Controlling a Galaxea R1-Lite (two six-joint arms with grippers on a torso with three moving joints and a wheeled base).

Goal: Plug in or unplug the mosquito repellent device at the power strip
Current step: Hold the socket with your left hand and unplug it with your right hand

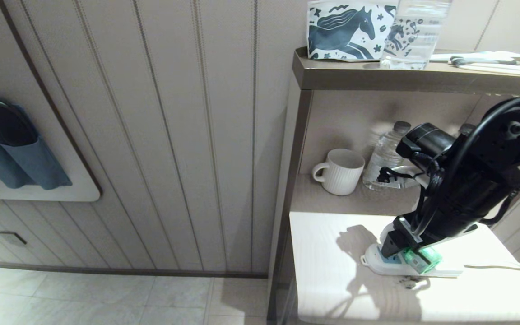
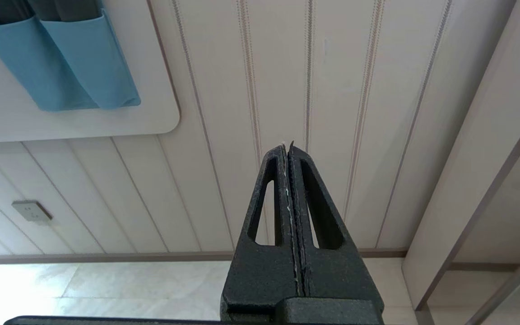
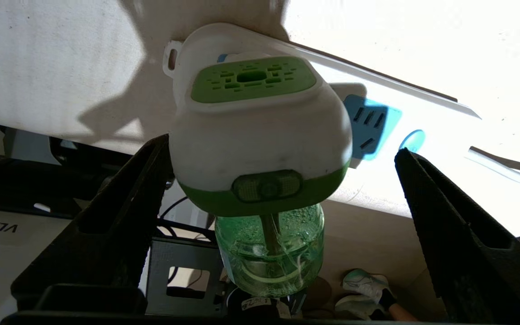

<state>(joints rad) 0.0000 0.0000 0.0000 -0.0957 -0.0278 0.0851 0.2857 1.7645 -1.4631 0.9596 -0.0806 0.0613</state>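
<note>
The mosquito repellent device (image 3: 260,126) has a white head with a green vented centre and a green liquid bottle (image 3: 269,248). It sits against the end socket of the white power strip (image 3: 370,126), which lies near the front of the pale table (image 1: 332,289). My right gripper (image 3: 281,146) is open and straddles the device. One finger (image 3: 120,212) is close beside the head and the other stands well clear. In the head view the right gripper (image 1: 395,247) reaches down over the device (image 1: 420,259) and the power strip (image 1: 377,265). My left gripper (image 2: 288,146) is shut and empty, facing the panelled wall.
A white mug (image 1: 339,171) and a clear water bottle (image 1: 384,155) stand on the shelf behind the table. On the top shelf are a horse-print box (image 1: 345,29) and another bottle (image 1: 415,31). The strip's thin cord (image 1: 494,267) runs right. Blue slipper pockets (image 1: 11,149) hang on the wall.
</note>
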